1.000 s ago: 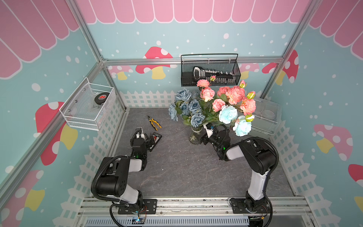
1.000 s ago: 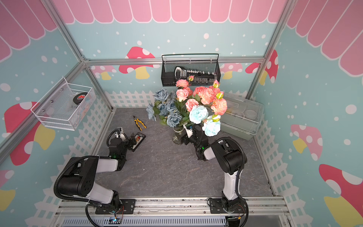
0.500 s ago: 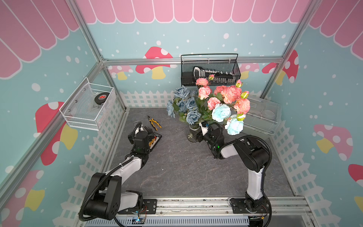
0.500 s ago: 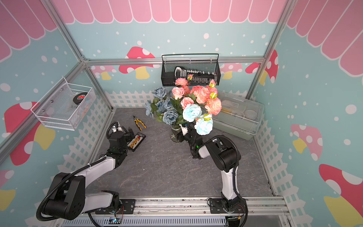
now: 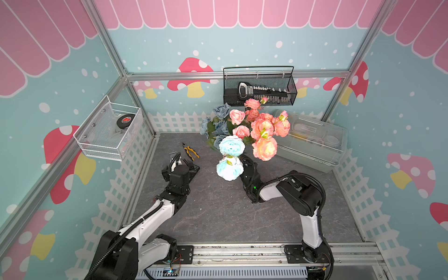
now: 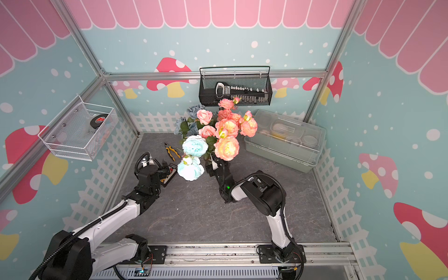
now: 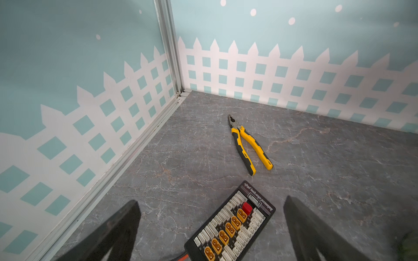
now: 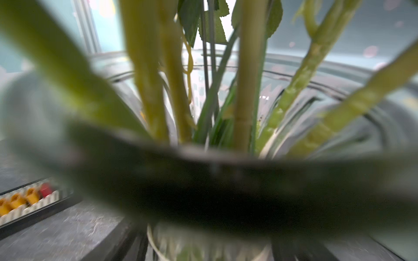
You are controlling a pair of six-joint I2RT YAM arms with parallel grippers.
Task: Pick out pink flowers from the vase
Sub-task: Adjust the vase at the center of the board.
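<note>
The pink flowers (image 5: 264,148) (image 6: 226,148) stand bunched with other blooms at the middle back in both top views. Their green stems (image 8: 244,101) rise out of the vase (image 8: 339,90), a clear ribbed glass whose flared rim fills the right wrist view. In both top views the blooms hide the vase. My right gripper (image 5: 243,161) (image 8: 208,246) reaches in under the bouquet and is shut on the vase's narrow neck. My left gripper (image 5: 180,164) (image 7: 210,201) hangs open over a connector board, away from the flowers, with nothing between its fingers.
Pale aqua blooms (image 5: 231,145) and grey-blue roses (image 5: 219,121) share the bunch. Yellow pliers (image 7: 248,144) and a black connector board (image 7: 230,226) lie at the left. A lidded plastic box (image 5: 312,140) stands at the back right. A black mesh basket (image 5: 259,86) and a white wire basket (image 5: 109,128) hang on the walls.
The right gripper closed on the vase, and the bouquet has shifted left and come up toward the camera. The left arm stretched forward over the connector board.
</note>
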